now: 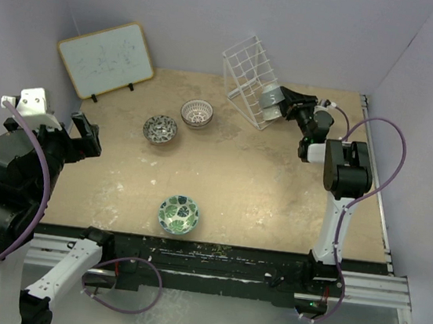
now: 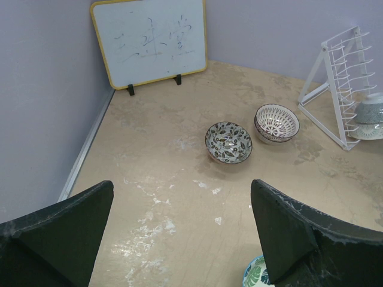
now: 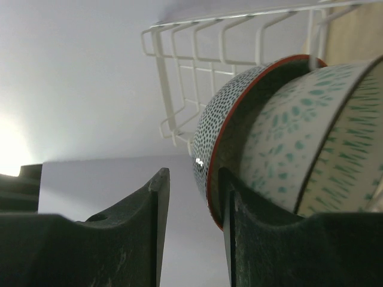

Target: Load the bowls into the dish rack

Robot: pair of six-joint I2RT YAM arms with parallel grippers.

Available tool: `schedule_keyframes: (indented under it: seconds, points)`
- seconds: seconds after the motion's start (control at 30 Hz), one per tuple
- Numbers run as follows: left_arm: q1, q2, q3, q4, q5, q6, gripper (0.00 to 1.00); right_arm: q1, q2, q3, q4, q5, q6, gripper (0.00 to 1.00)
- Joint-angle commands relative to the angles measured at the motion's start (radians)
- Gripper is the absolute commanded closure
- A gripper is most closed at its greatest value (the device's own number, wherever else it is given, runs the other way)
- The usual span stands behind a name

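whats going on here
The right gripper is up at the dish rack, fingers apart around the rim of a dotted bowl that stands in the rack beside a green-white bowl. Three bowls lie on the table: dark speckled bowl, lattice bowl, green leafy bowl. The left gripper is open, holding nothing.

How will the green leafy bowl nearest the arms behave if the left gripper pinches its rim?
The green leafy bowl looks like rigid glazed ceramic: probably slick and chip-prone under a pinch. It sits upright, mouth up, so a push likely slides rather than rolls it.
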Motion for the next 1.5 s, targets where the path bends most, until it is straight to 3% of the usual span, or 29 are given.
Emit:
schedule_keyframes:
  seconds: [0.0, 0.57, 1.13, 1.47]
  points:
    - [-0.005, 0.003, -0.001, 0.023, -0.004, 0.005, 0.01, 0.005, -0.006, 0.051, 0.006, -0.009, -0.024, 0.59]
    - [-0.004, -0.003, -0.032, 0.043, -0.003, 0.019, 0.01, 0.005, -0.168, 0.109, -0.564, 0.061, -0.250, 0.48]
    - [-0.005, -0.025, -0.022, 0.029, -0.011, 0.019, 0.01, -0.004, -0.246, 0.117, -0.689, 0.082, -0.285, 0.45]
    - [-0.005, -0.036, -0.024, 0.019, -0.012, 0.014, 0.01, -0.013, -0.251, 0.118, -0.641, 0.054, -0.295, 0.45]
